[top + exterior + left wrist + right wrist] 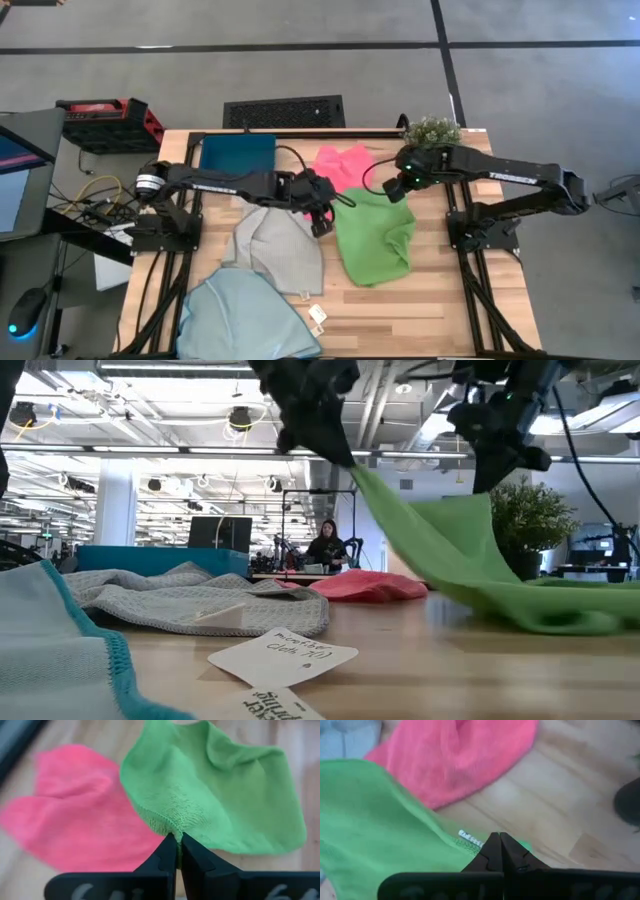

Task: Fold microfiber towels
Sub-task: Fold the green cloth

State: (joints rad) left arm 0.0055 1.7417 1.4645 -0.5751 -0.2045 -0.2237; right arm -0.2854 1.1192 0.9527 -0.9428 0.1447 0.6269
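The green towel (375,240) is showing bright, plain green, with a small white label at its edge. The pink towel (345,165) is showing solid pink. The grey towel (275,245) is looking pale grey, seemingly with a fine woven texture. The blue towel (245,318) is showing light blue, edged in teal. The tray (238,153) is dark teal. The table (470,290) is showing light wood.

The bright green square microfiber towel (374,238) is lifted by two corners, its far edge raised off the bench and the rest sagging onto the wood. The pink microfiber towel (343,165) lies crumpled just beyond it. The pale grey microfiber towel (276,248) lies rumpled beside the green one, overlapping the light blue microfiber towel (243,317) at the near edge.
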